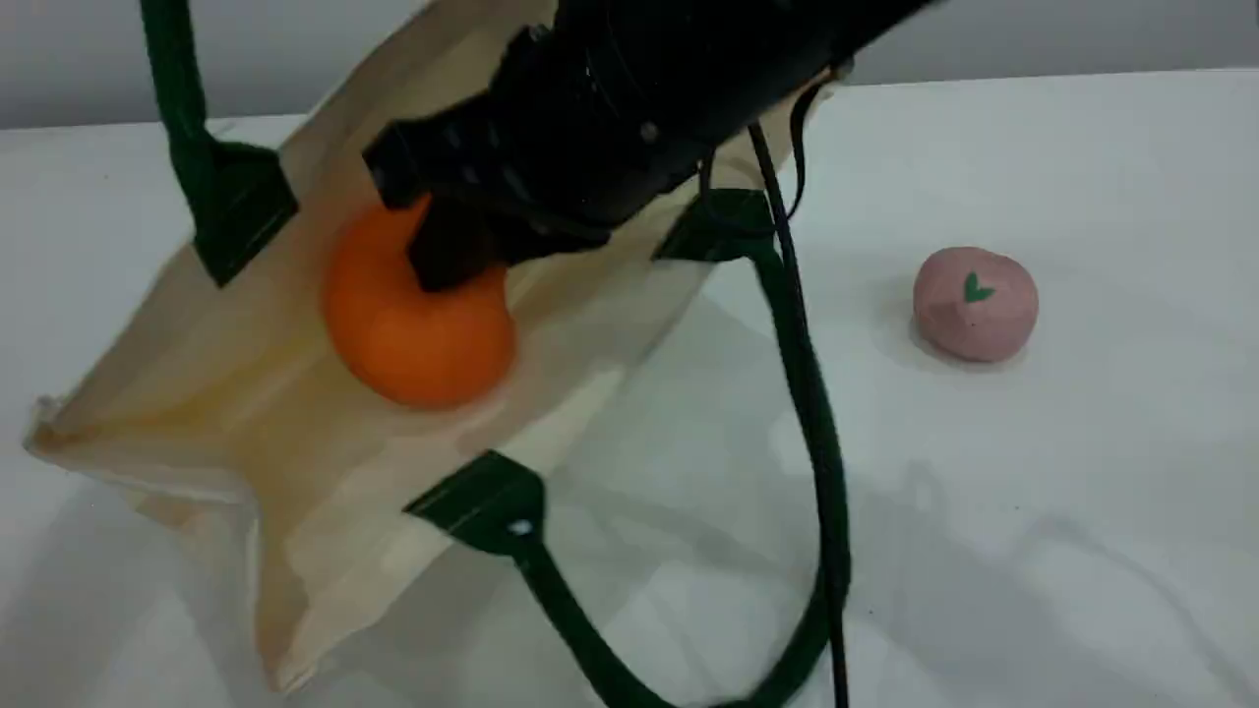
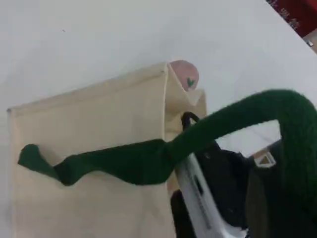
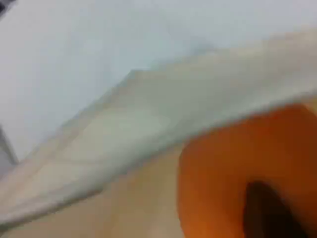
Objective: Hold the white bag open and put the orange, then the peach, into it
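White desk (image 1: 1082, 511) bears a cream canvas bag (image 1: 246, 393); inside, right claw (image 1: 449, 267) pinches the neck of the round orange (image 1: 418, 344); left claw (image 2: 198, 193) clamps the green rope handle (image 2: 223, 124).

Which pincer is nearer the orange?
Right. The right pincer grips the orange by its top inside the white bag; the left pincer holds a green handle above, apart from it.

Cream white bag (image 1: 246, 393), canvas, mouth gaping; dark green rope handles (image 1: 811, 433), one pulled upward. Round, bright orange (image 1: 418, 334) inside bag mouth. Dusty-pink peach (image 1: 974, 303), green leaf mark, on table (image 1: 1082, 511), well right of bag.
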